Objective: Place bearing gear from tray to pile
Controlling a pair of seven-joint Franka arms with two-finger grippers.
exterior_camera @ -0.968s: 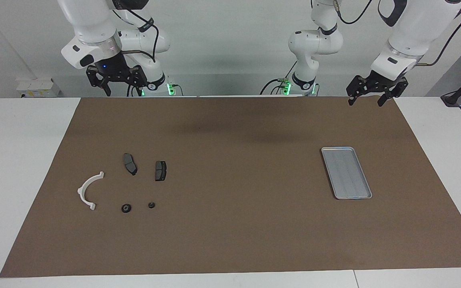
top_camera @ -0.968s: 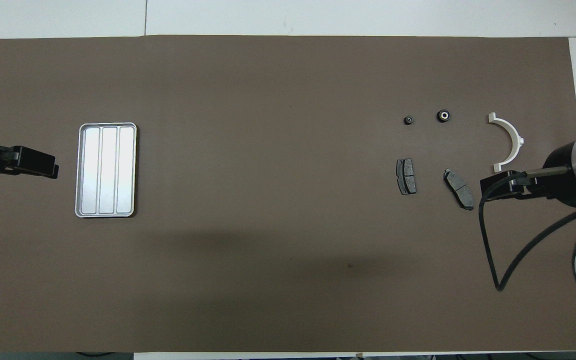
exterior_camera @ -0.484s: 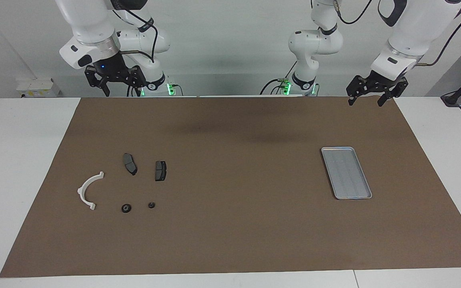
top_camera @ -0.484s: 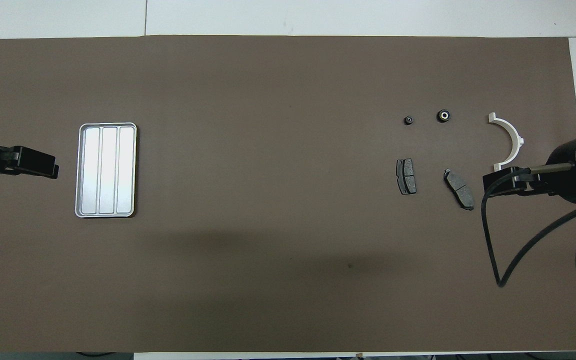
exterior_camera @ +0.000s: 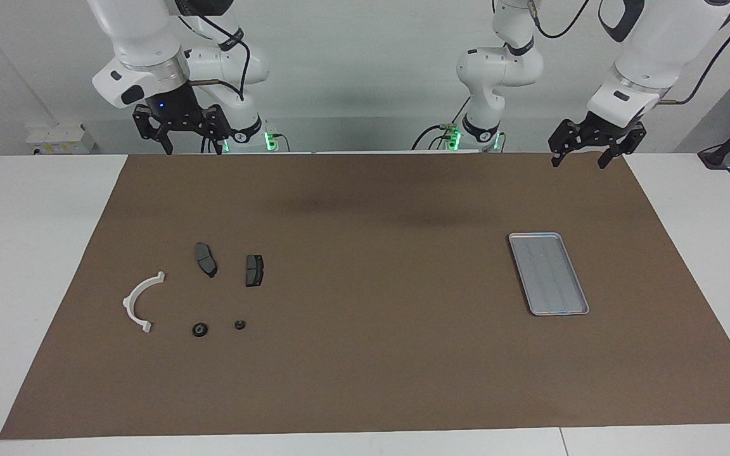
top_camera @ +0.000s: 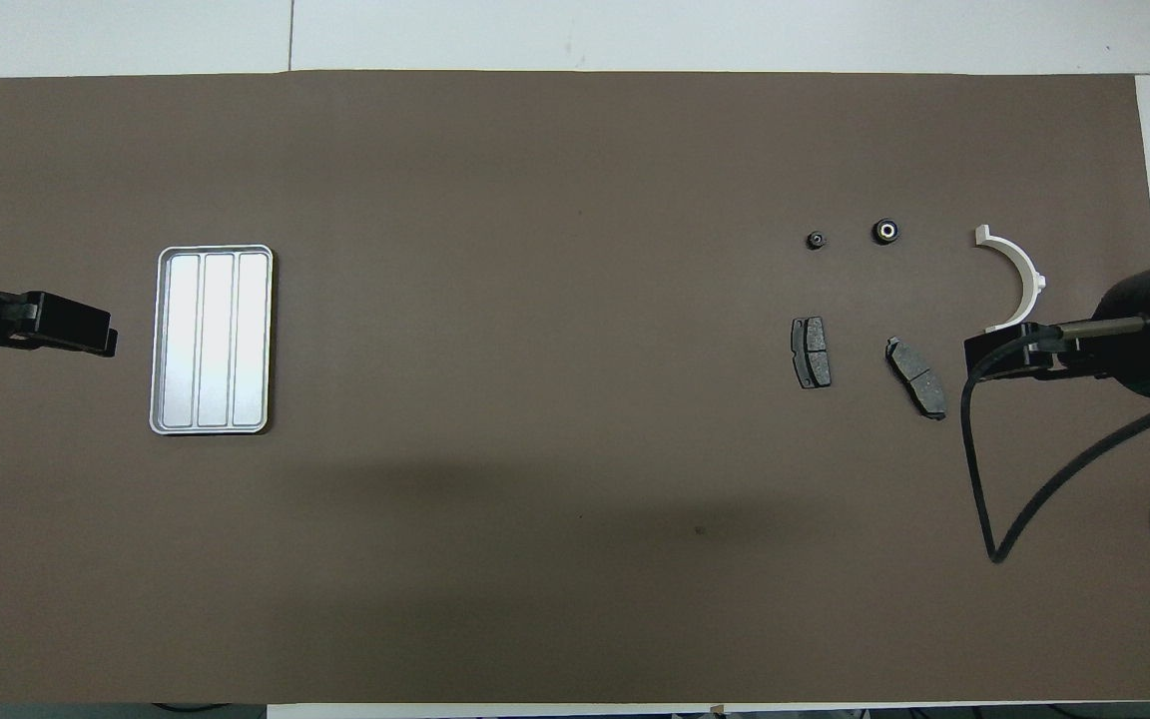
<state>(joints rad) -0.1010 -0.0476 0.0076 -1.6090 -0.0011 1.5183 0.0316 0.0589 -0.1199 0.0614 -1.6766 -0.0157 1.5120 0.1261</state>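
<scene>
Facing view: tray (exterior_camera: 549,273) lies bare at the left arm's end of the mat (exterior_camera: 377,354). Both gears, bigger (exterior_camera: 199,330) and smaller (exterior_camera: 239,325), sit with the pile beside the white bracket (exterior_camera: 140,301) and two brake pads (exterior_camera: 206,258). Left gripper (exterior_camera: 579,156) and right gripper (exterior_camera: 192,144) hang open and empty over the mat's robot-side edge

Overhead view: tray (top_camera: 212,252) holds nothing. Looks like nothing has been placed yet

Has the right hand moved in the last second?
Yes. The right hand has moved slightly, away from the brake pads. In the overhead view it has slid toward the white bracket.
</scene>
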